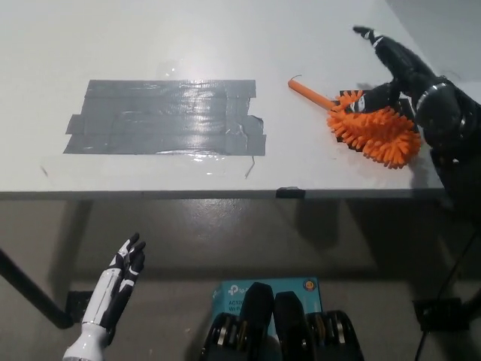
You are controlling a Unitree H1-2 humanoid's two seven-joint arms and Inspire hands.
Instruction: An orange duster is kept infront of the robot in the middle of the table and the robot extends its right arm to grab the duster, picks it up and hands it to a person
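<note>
I see the white table [225,45] with a grey tape patch [161,118] on its left. My right hand [394,71] hovers open over the orange duster [368,124] lying far right. Left hand [120,278] hangs open below, near left.

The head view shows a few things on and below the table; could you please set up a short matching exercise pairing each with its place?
Things:
1. orange duster
2. grey tape patch
3. left hand
4. right hand

Places:
A. below the table edge, lower left, holding nothing
B. over the duster's far side, fingers spread
C. table's right side, handle pointing up-left
D. table's middle-left, lying flat

Pairs: 1-C, 2-D, 3-A, 4-B
</note>
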